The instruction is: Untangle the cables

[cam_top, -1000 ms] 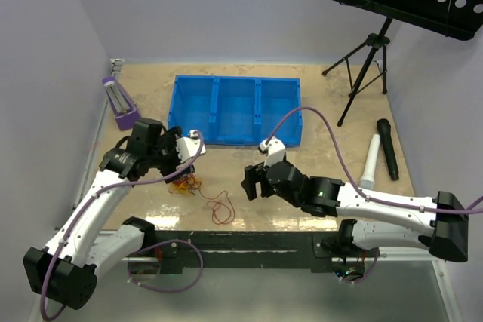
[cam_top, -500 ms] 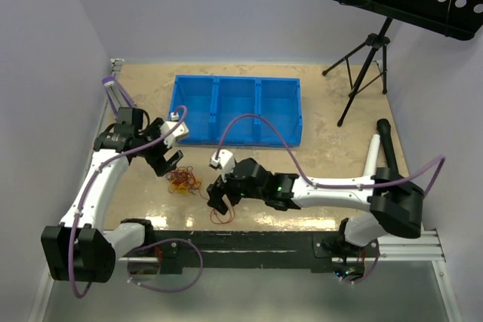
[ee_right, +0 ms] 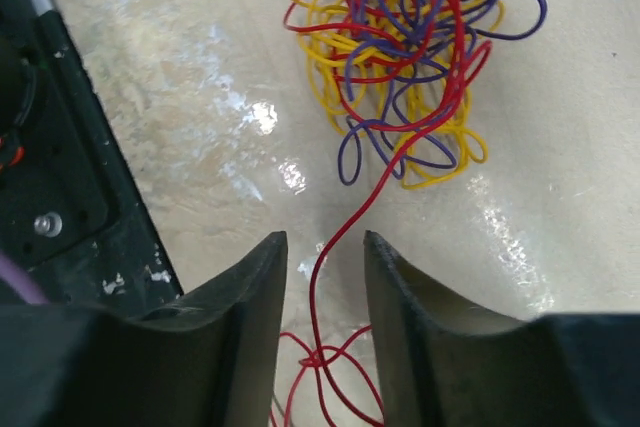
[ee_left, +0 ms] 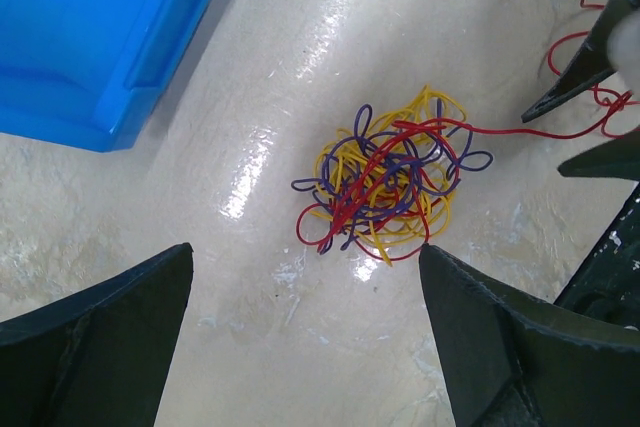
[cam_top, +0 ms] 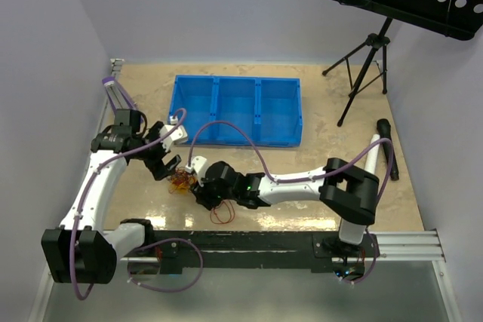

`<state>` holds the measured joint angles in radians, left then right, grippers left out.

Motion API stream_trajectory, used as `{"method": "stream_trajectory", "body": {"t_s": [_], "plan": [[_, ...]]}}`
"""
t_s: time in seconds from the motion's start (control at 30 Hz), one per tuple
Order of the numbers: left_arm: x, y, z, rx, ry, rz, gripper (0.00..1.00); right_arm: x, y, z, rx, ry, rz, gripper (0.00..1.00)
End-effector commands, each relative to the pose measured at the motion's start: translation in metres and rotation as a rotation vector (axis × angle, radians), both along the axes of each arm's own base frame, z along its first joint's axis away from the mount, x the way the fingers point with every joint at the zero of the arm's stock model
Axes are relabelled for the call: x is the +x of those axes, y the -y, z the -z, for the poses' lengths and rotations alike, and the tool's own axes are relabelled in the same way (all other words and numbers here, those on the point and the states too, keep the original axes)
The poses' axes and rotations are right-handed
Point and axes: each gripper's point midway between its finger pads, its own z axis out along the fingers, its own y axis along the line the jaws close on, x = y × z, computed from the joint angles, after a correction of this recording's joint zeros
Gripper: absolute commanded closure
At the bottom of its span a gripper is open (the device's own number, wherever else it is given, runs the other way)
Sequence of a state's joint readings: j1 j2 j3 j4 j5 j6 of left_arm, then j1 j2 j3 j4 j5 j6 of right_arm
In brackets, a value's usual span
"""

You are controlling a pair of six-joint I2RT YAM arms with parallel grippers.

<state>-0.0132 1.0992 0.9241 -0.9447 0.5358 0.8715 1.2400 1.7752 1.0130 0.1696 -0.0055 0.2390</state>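
Left end effector (ee_left: pixel 307 252) is held wide open above the cables (ee_left: pixel 385 187), clumped on the counter (ee_left: pixel 300 47); right end effector (ee_right: pixel 325 247) straddles one red strand (ee_right: pixel 337 229), unclamped. Untangling is judged barely begun.

Blue bin (ee_left: pixel 90 37) close behind cable tangle (ee_left: pixel 385 182)

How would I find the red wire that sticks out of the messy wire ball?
Start at the big blue tray. Just in front of its left end lies a little ball of wires, yellow, purple and red. One red wire runs out of it alone, passing between the right gripper's fingers.
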Motion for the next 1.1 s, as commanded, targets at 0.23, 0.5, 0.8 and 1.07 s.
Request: {"method": "stream_trajectory", "body": {"t_s": [0.23,0.5,0.8,1.07], "plan": [[-0.035,0.007,0.004,0.0,-0.017,0.193,0.1,0.033,0.023,-0.027,0.012,0.056,0.24,1.0],[-0.064,0.021,0.039,0.02,-0.083,0.313,0.29,0.044,0.04,-0.001,-0.024,-0.018,0.401,1.0],[-0.038,0.041,0.056,0.034,-0.009,0.274,0.31,0.056,0.047,0.003,0.008,-0.068,0.462,1.0],[-0.029,0.04,0.066,0.061,0.019,0.26,0.32,0.053,0.047,0.003,0.019,-0.08,0.447,1.0]]}}
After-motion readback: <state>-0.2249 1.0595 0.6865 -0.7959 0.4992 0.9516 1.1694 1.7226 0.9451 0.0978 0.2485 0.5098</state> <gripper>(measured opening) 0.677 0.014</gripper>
